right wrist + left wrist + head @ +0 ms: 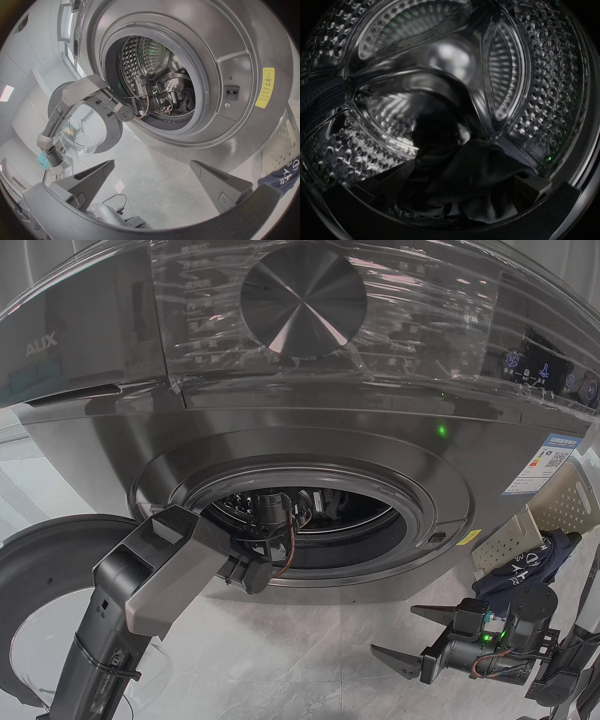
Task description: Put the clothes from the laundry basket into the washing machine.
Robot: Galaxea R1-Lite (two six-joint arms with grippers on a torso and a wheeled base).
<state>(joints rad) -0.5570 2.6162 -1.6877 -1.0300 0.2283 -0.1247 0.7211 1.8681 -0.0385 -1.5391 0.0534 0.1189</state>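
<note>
L gripper (462,175) was inside washing machine (475,490) drum, jaws spread, dark cloth (484,159) slumped across them. Navy garment (525,568) hung over laundry basket (562,505) rim, just behind R gripper (395,629), which was wide open, empty, pointing away. R arm nearer.

1. The washing machine drum (550,93) opens ahead, its dimpled, perforated steel wall curving round a shiny back plate (450,59).
2. Raised lifter ribs (503,78) run along the wall toward the back.
3. Dark clothes (475,175) lie heaped at the drum's low front edge, a paler grey fold showing underneath.
4. The left pincer (453,184) stands spread wide; one grey finger (532,186) juts out beside the heap, touching the cloth, the other lost in shadow.
</note>
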